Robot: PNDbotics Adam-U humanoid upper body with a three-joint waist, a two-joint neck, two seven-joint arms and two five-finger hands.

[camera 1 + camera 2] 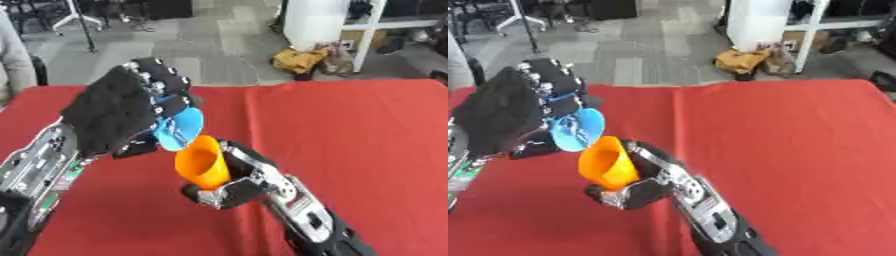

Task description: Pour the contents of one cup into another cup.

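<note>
My right hand [229, 192] is nearest to me, down at about 6 o'clock. Its fingers are curled around the bottom of the orange cup [202, 162]. The orange cup stands up above the red surface [367, 140] with its open top leaning toward 11 o'clock.

A bit farther, at about 10 o'clock, my left hand [122, 112] is wrapped around the blue cup [181, 129]. The blue cup is tipped over, and its mouth points down at the orange cup's rim. The two rims look like they touch.

I think I am pouring now. To do it well, I should keep the orange cup still and tip the blue one slowly, right over the opening.

I cannot see what is inside the cups. Both are plain and smooth, wide at the top.
</note>
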